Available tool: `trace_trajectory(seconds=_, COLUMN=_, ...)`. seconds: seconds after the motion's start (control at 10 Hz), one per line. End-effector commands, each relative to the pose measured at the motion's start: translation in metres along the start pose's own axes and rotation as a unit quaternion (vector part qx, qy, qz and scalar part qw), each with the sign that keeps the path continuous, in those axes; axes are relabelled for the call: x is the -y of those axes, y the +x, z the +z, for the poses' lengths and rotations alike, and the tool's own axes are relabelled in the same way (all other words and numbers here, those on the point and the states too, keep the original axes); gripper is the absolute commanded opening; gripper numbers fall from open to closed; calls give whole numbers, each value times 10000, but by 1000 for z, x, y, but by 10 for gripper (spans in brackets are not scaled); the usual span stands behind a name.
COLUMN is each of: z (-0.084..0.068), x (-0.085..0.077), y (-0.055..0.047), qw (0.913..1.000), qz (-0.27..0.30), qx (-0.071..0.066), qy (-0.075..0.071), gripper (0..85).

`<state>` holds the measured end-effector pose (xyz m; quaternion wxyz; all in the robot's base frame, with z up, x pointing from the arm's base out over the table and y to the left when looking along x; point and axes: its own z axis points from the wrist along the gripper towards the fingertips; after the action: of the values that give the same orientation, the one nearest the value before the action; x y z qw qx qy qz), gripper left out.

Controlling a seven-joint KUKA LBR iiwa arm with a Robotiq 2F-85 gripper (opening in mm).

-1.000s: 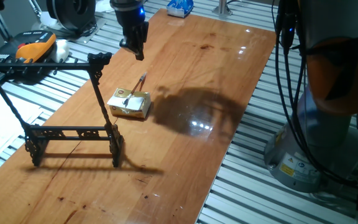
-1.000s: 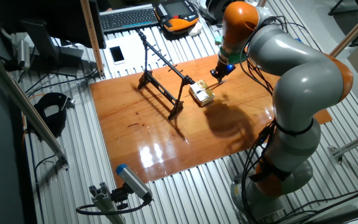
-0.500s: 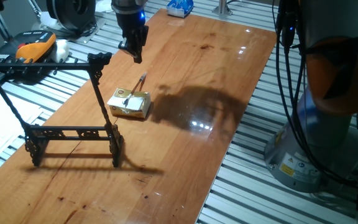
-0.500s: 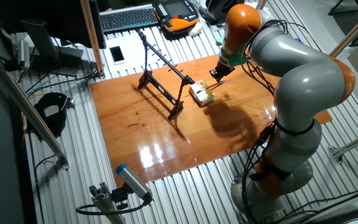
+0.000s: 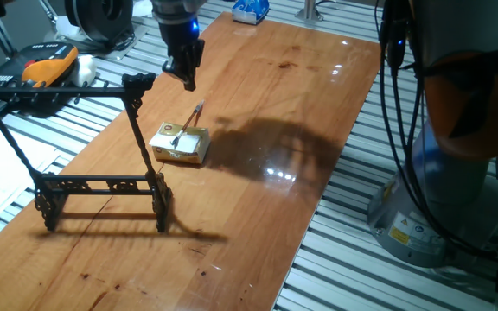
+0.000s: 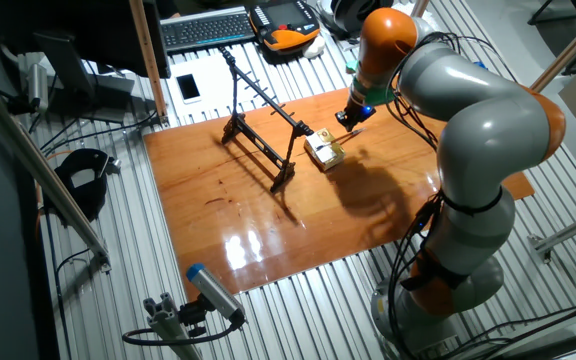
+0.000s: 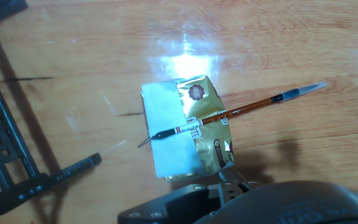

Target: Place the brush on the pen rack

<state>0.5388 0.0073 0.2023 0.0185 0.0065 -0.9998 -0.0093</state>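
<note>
The brush (image 7: 229, 114) is a thin brown stick with a dark tip. It lies slanted across a yellowish block (image 7: 194, 134), its far end sticking out over the wooden table. It also shows in one fixed view (image 5: 189, 121). The pen rack (image 5: 102, 182), a black metal frame, stands to the left of the block; it also shows in the other fixed view (image 6: 262, 140) and at the left edge of the hand view (image 7: 5, 155). My gripper (image 5: 186, 76) hangs in the air above and behind the brush and holds nothing. Its fingers show as one dark tip, so the gap is unclear.
The block (image 5: 181, 143) sits mid-table beside the rack's near upright. An orange handset (image 5: 48, 65), cables and equipment lie off the table's left edge. A blue packet (image 5: 251, 10) lies at the far end. The arm's base (image 5: 456, 173) stands to the right.
My gripper has shifted slightly downward, still above and behind the brush. The brush, block and rack have not moved.
</note>
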Motion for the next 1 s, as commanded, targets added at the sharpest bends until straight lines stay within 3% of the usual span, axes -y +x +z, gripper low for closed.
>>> trace_trajectory(seconds=0.0, z=0, x=-1, y=-1, qw=10000, qz=40, qx=-44, qy=61, gripper=0)
trace_trajectory(seconds=0.1, z=-1, x=-3, y=-1, qw=9999, qz=44, qx=-21, qy=161, gripper=0)
trace_trajectory(seconds=0.4, z=0, x=-2, y=-3, qw=9998, qz=46, qx=-37, qy=214, gripper=0)
trace_trajectory(seconds=0.6, z=0, x=-3, y=-3, qw=9997, qz=186, qx=-104, qy=70, gripper=0)
trace_trajectory(seconds=0.7, z=-1, x=-3, y=-3, qw=9999, qz=56, qx=-35, qy=-100, gripper=0)
trace_trajectory(seconds=0.8, z=0, x=-1, y=-2, qw=9997, qz=-30, qx=128, qy=-213, gripper=0)
trace_trajectory(seconds=0.9, z=2, x=-2, y=-4, qw=9996, qz=-37, qx=167, qy=-205, gripper=0)
